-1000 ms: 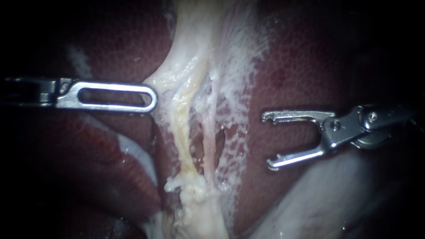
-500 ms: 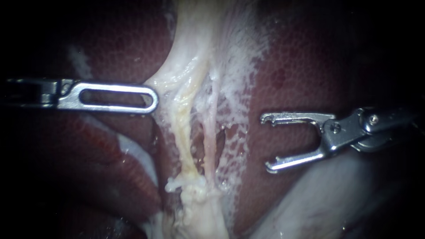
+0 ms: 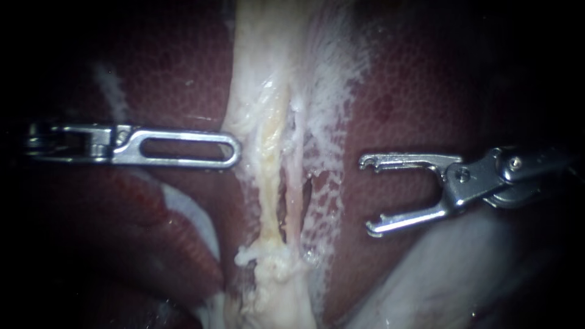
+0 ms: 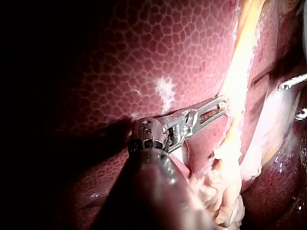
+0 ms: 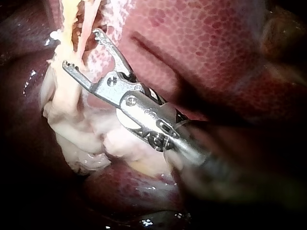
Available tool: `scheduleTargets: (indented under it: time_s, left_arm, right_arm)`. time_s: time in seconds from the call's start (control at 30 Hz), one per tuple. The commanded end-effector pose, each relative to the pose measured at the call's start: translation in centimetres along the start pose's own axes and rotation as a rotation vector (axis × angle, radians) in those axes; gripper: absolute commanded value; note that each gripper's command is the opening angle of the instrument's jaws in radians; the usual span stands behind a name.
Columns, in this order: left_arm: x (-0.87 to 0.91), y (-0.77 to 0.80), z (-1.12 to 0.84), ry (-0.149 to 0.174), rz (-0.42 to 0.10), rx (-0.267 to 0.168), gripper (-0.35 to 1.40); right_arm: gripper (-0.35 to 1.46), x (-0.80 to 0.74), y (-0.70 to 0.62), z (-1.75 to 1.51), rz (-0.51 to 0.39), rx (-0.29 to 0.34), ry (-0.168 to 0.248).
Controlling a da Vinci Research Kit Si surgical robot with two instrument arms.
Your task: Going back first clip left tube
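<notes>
The left instrument's end effector (image 3: 234,149) lies level, its slotted jaws clenched on the edge of the pale tissue (image 3: 244,122) just beside the left tube (image 3: 266,183). That tube is a yellowish strand running down the middle, next to a pinker right tube (image 3: 294,189). The right instrument's end effector (image 3: 367,196) hangs released, jaws wide apart, over the liver (image 3: 426,91), apart from both tubes.

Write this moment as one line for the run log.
left instrument: tip at white tissue beside left tube | right instrument: open, empty, apart from left tube | clip: none seen
</notes>
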Motion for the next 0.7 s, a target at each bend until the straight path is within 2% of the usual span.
scheduleTargets:
  time_s: [0.03,0.7]
  left_arm:
    - [0.01,0.01,0.01,0.001,0.002,0.001,-0.35]
    - [0.01,0.0,0.03,0.001,0.002,0.001,-0.35]
  right_arm:
    - [0.6,0.0,0.0,0.0,0.0,0.0,0.0]
    - [0.6,-0.01,-0.01,-0.01,0.0,0.001,0.0]
